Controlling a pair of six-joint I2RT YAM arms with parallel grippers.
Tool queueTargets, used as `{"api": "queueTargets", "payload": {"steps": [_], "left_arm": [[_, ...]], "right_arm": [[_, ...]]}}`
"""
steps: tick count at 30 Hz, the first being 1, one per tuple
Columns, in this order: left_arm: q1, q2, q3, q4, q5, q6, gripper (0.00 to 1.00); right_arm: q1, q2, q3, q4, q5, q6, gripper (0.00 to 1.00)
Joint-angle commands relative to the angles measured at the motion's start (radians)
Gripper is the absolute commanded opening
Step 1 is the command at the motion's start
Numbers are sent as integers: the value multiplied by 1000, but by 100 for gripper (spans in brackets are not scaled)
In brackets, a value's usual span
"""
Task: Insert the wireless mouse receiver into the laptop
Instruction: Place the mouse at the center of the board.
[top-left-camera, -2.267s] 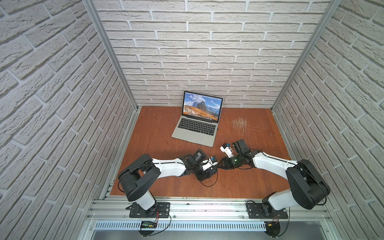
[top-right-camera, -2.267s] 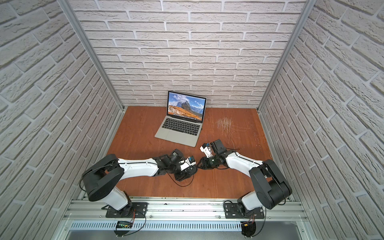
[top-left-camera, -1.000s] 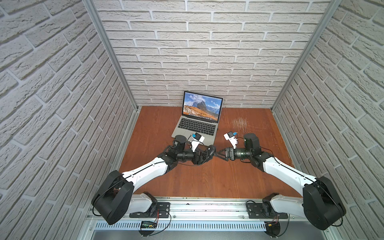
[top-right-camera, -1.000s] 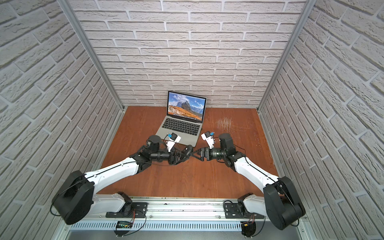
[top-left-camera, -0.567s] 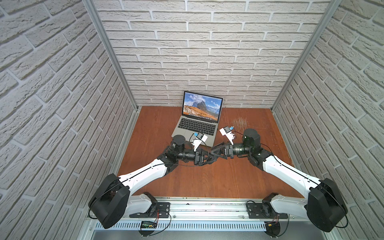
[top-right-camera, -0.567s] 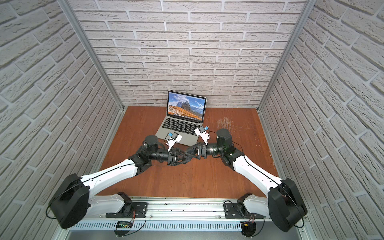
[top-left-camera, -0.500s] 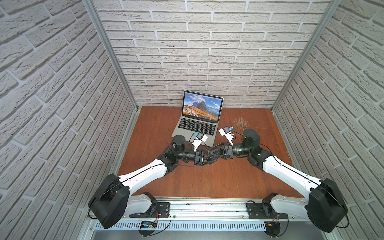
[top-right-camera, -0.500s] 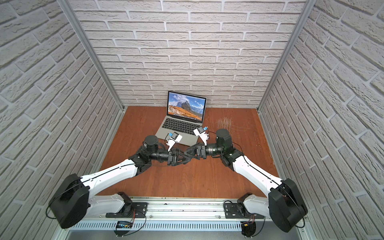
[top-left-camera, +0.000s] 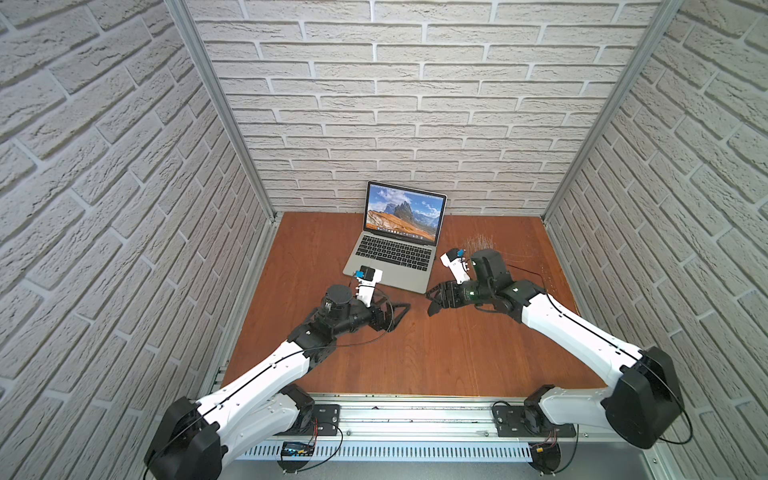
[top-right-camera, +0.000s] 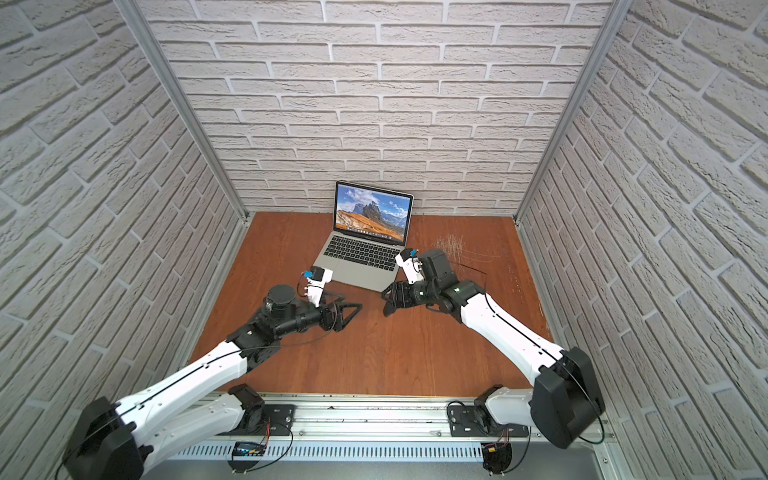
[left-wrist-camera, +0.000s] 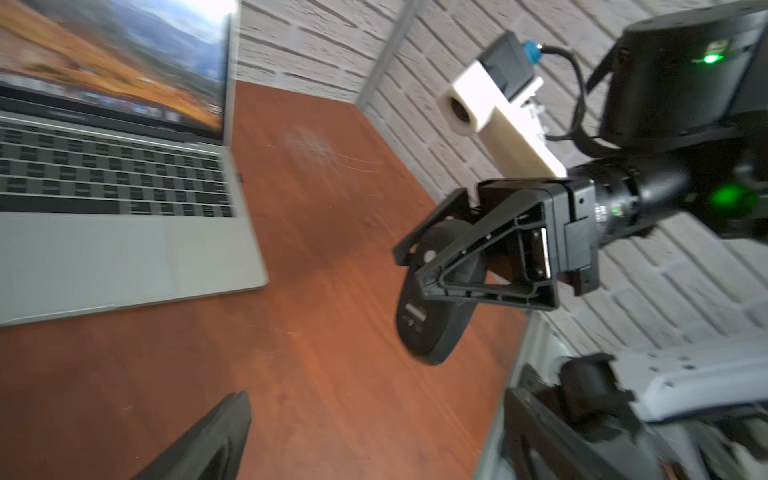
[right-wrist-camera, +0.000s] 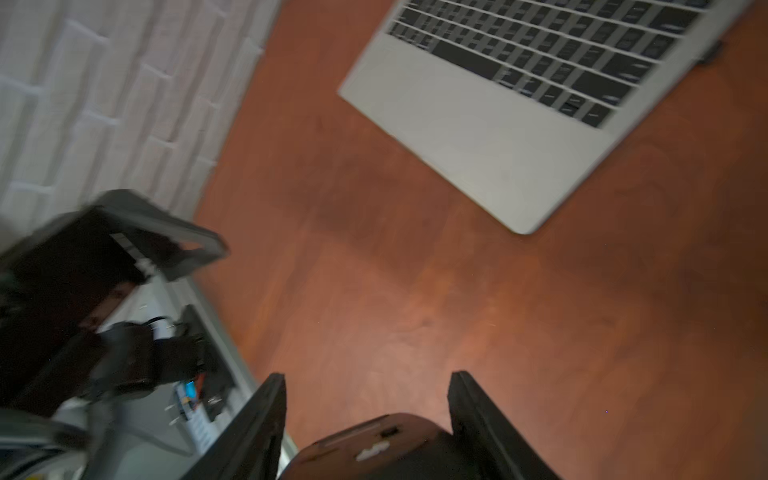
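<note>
Wireless mouse receiver is not clearly showing. A small pale slot on the underside of the black mouse is possibly housing it, but I cannot tell. Right gripper is clamping the mouse across its body and holding it off the table, just beside the near right corner of the laptop, underside facing the left arm. Left gripper is sitting spread wide and empty, near the mouse but apart.

Step in hand, as I'm reading it: carrying the mouse off in the right gripper to set it down, after taking it from the left. Doing it well means:
- the right arm holding the mouse steady until it rests on the table
- the left staying open and keeping clear of the mouse
- lowering the mouse gently without twisting

Wrist views are blurring, so fine alignment is hard to judge.
</note>
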Motion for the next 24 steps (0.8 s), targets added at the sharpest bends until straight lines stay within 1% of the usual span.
{"api": "queueTargets", "payload": {"steps": [1,4,5,6,8,10,11,12,14,16,18,20,22,24], "left_arm": [[36,-57,-31,-77,-227,93,98],[53,-72,-37,-87,-246,131,98],[57,-70,-34,-92,-250,143,99],[62,-65,-30,-102,-267,151,98],[76,-56,-26,-112,-283,160,98],[96,-53,-23,-117,-291,162,99],[104,-52,-24,-115,-292,166,99],[113,-55,-25,-117,-297,170,98],[129,-59,-28,-119,-308,179,98],[150,-62,-33,-122,-323,181,99],[171,-61,-39,-115,-345,179,98],[197,-55,-47,-99,-373,171,98],[224,-48,-51,-80,-426,174,98],[269,-40,-57,-51,-483,185,98]], "right_arm": [[47,114,103,-297,410,-192,24],[92,257,204,-368,547,-321,24],[110,297,230,-384,587,-379,25],[136,370,270,-398,634,-449,25],[164,473,334,-421,673,-513,26],[195,560,387,-431,663,-555,28],[214,593,405,-425,648,-580,32],[232,623,422,-424,633,-600,40],[257,678,461,-432,580,-619,59],[275,704,484,-433,535,-624,68],[284,706,487,-418,509,-614,83],[287,681,472,-394,489,-592,92],[287,631,437,-357,473,-559,95],[285,527,383,-305,471,-516,98]]}}
